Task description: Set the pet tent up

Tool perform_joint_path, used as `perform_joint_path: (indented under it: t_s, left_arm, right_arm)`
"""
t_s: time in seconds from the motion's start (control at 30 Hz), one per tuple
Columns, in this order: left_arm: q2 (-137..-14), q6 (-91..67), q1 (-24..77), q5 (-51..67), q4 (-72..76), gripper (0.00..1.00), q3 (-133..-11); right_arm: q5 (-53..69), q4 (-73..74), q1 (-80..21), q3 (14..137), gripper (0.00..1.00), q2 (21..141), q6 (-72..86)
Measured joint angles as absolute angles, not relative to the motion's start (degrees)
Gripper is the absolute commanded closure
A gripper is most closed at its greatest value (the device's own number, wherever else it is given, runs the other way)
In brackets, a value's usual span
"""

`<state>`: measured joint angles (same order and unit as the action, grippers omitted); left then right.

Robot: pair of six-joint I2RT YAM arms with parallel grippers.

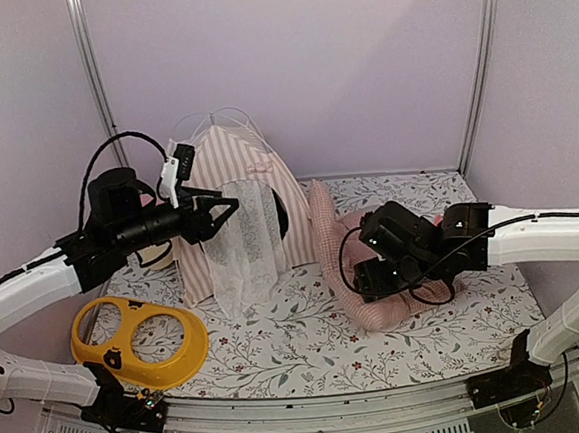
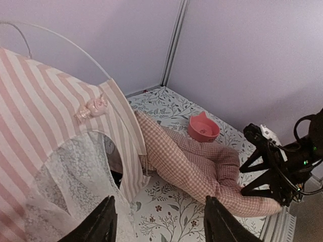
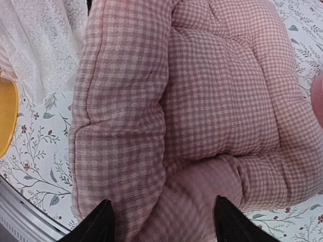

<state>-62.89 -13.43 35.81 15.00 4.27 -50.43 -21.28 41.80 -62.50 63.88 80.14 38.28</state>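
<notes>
standing upright near the back-left corner of the table (image 1: 299,341), the pet tent (image 1: 229,181) looks pitched already, its sheer curtain hanging over the door. the left gripper (image 2: 157,212) hovers just in front of that curtain, jaws spread and gripping nothing. the right gripper (image 3: 160,214) hangs over the checked cushion (image 3: 202,101), which lies crumpled beside the tent's right wall; its jaws are spread too, with nothing between them.

the step in hand is probably bedding the tent. to do it well, the left should draw the curtain aside without tugging the light frame, while the right pinches a thick fold near the cushion's edge and feeds it in low.

the pink bowl (image 2: 203,128) toward the back edge looks empty. the yellow double feeder (image 1: 171,368) at the front-left corner holds nothing. the tent's inside is too dark to tell.
</notes>
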Motion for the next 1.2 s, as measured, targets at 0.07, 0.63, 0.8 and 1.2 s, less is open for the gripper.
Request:
perform_joint_path:
  t_s: [0.07, 0.63, 0.8, 1.2]
  left_arm:
    - [-63.59, -13.85, 38.33, 14.7, 4.23, 0.41, -48.95]
    - [-86.65, -20.84, 46.68, 9.58, 4.95, 0.48, -46.22]
    - [-95.02, -22.13, 51.31, 9.54, 6.76, 0.48, -53.41]
    - [-109.01, -26.44, 55.02, 2.94, 9.13, 0.57, -65.1]
  right_arm:
    - [-20.36, 41.71, -61.56, 63.05, 0.09, 80.14, 38.09]
    - [-6.83, 20.84, -22.39, 55.99, 0.16, 84.88, 22.96]
    - [-4.78, 17.5, -18.0, 59.94, 0.22, 93.34, 20.38]
    - [2.04, 11.55, -17.19, 67.42, 0.32, 107.46, 19.18]
